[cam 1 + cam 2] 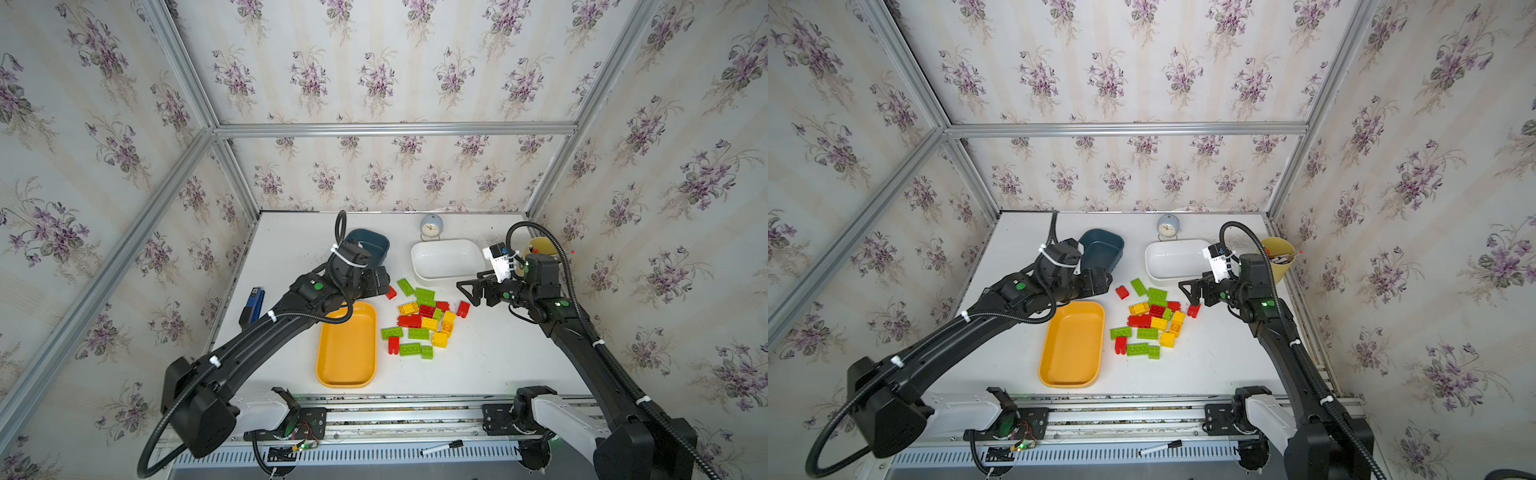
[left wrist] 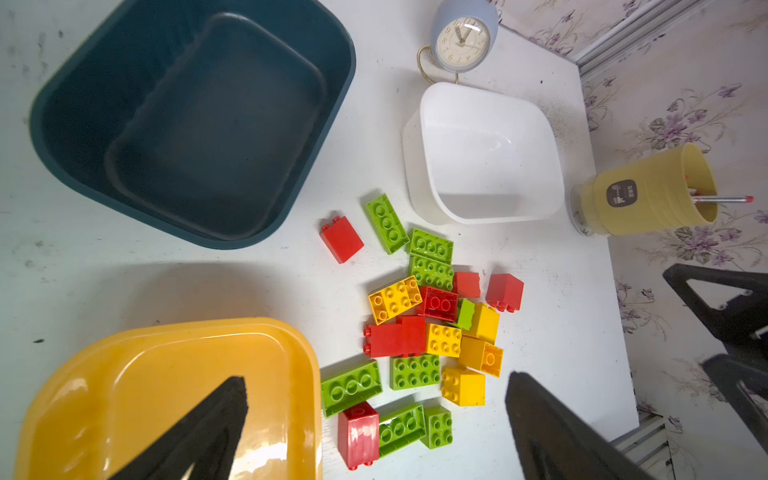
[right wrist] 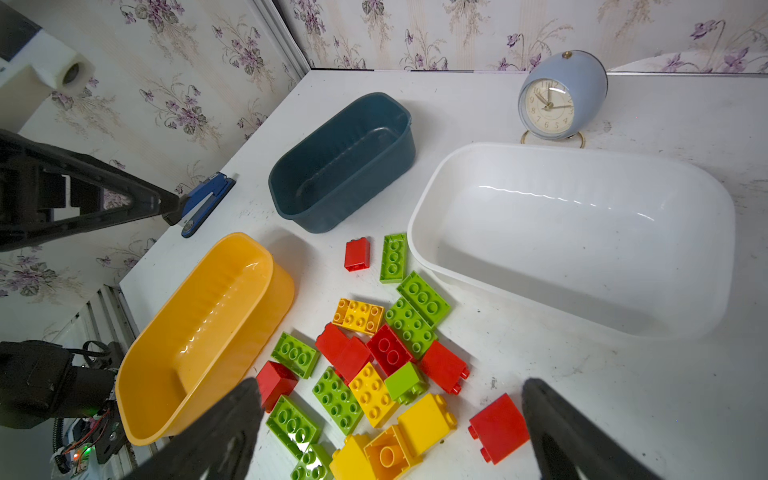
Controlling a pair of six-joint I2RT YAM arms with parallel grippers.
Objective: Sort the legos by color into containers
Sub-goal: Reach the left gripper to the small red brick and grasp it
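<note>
Our right pincer (image 3: 388, 385) and left pincer (image 2: 376, 378) both hang wide and empty at the edges of the legos (image 1: 424, 322), heaped on the tabletop (image 1: 498, 357) between the bare yellow-orange tray (image 1: 347, 357), dark blue tray (image 1: 376, 244) and white tray (image 1: 446, 259). We should take the lone red brick (image 3: 498, 428) nearest the right pincer first, coming straight down with the jaws across its flat sides, so we nudge no neighbour.
</note>
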